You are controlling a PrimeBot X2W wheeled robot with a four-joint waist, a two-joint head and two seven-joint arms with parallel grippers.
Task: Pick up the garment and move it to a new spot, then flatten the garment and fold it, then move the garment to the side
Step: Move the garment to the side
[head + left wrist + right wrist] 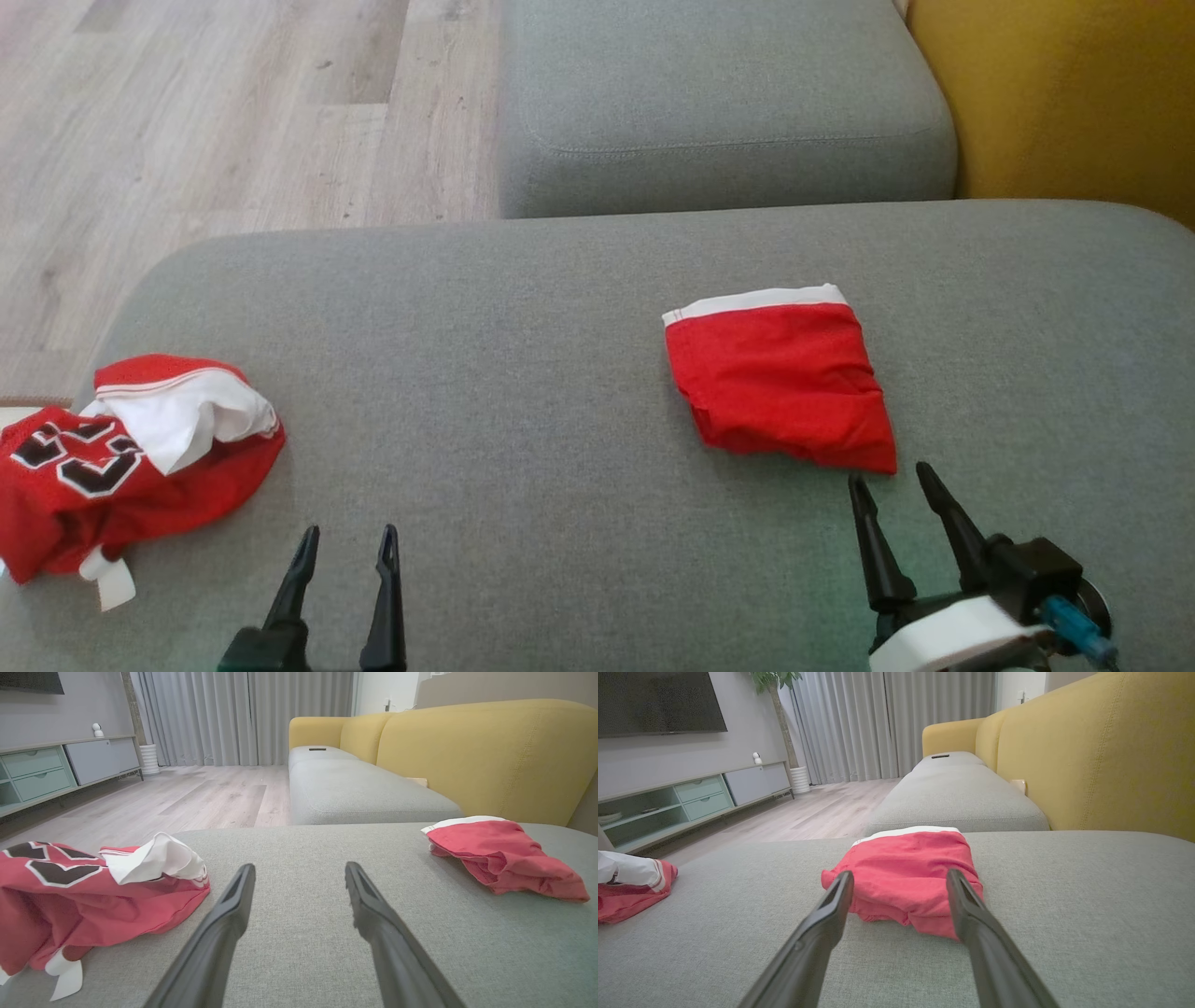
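A folded red garment with a white band point(782, 375) lies on the grey cushion point(523, 373), right of centre. My right gripper point(894, 483) stands open just in front of its near edge, empty; the folded garment point(906, 872) lies straight ahead between the tips in the right wrist view. A crumpled red jersey with black-and-white lettering point(121, 457) sits at the cushion's left edge. My left gripper point(348, 539) is open and empty near the front, to the right of the jersey point(84, 891). In the left wrist view the folded garment point(504, 856) lies at the far right.
A second grey cushion point(719, 103) adjoins at the back, with a yellow backrest point(1064, 93) on the right. Wooden floor point(187, 121) lies beyond the left edge. A TV cabinet point(691, 798) and curtains point(243, 714) stand farther off.
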